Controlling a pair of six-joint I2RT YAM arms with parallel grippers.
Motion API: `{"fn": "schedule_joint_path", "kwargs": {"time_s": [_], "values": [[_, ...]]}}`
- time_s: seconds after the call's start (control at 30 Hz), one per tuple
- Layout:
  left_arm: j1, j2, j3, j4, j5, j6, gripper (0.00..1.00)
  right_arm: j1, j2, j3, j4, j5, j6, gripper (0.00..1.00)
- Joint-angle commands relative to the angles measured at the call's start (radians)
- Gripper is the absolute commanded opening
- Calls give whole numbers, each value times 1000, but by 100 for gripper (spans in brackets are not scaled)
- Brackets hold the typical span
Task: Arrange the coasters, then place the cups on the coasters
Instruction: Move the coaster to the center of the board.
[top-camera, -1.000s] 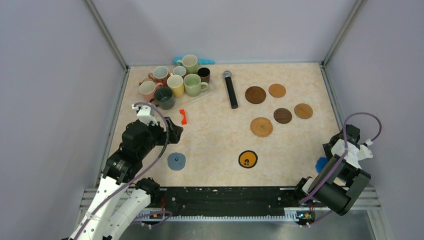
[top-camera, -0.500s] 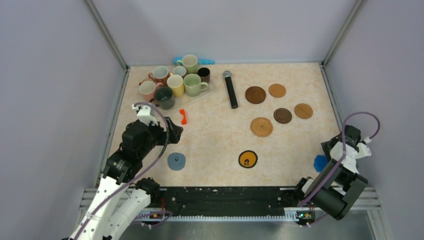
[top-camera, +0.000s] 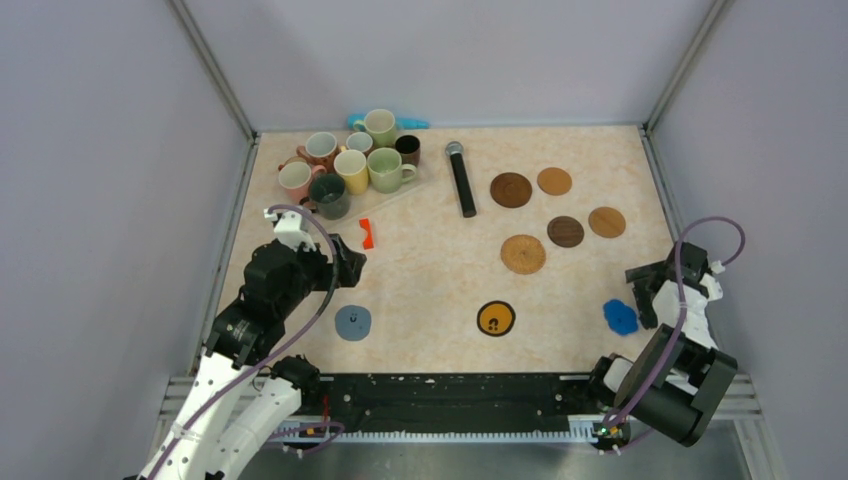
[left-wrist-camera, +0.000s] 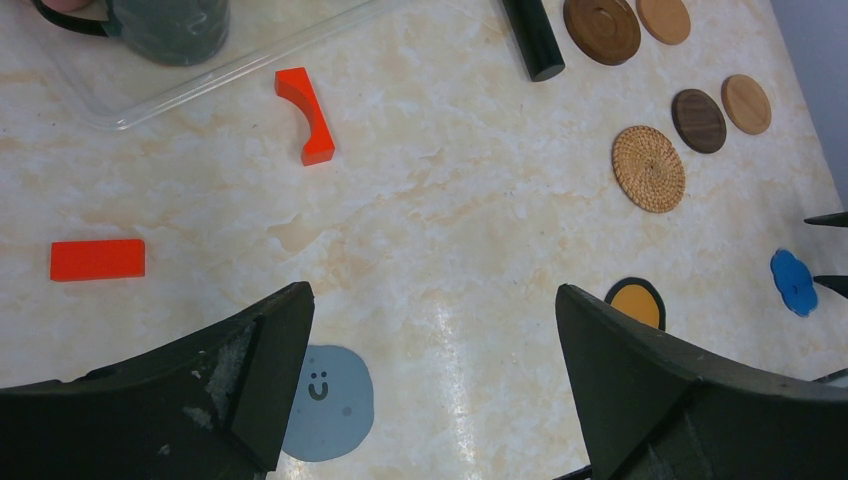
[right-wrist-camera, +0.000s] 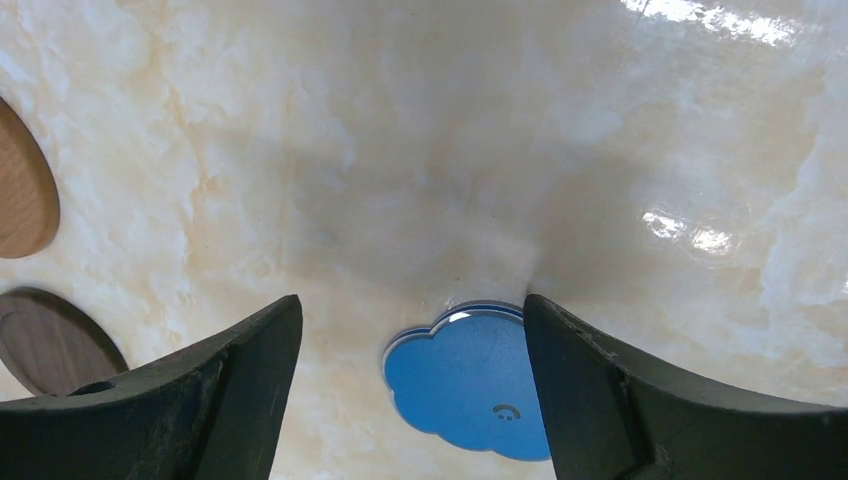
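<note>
Eight coasters (top-camera: 523, 254) lie flat on the tabletop (top-camera: 430, 280): five brown coasters (top-camera: 565, 231) grouped at far right, a black-and-yellow coaster (top-camera: 495, 318) front centre, a grey-blue coaster (top-camera: 353, 323) near the left claw (top-camera: 350, 265), and a blue scalloped coaster (right-wrist-camera: 465, 375) between the fingers of the right claw (right-wrist-camera: 410, 305), close against one. Both claws stand wide, gripping nothing. Cups (top-camera: 350, 165) cluster on a clear tray (left-wrist-camera: 250, 70) at the far left corner, well apart from the coasters.

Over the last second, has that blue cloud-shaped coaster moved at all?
Yes. Seen from above, the blue coaster has slid left, toward the black-and-yellow coaster.
</note>
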Motion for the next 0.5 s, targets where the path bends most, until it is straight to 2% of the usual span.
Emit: {"fn": "schedule_joint_path", "kwargs": {"time_s": [0.0,0.27,0.47], "values": [[-3,-3,-7,45,7,2,96,16,31,-13,-118,-70,45,81],[-3,-4,-6,44,7,4,96,16,27,40,-226,55,42,81],[-3,-7,-7,45,7,2,96,16,26,36,-202,22,-16,79]]}}
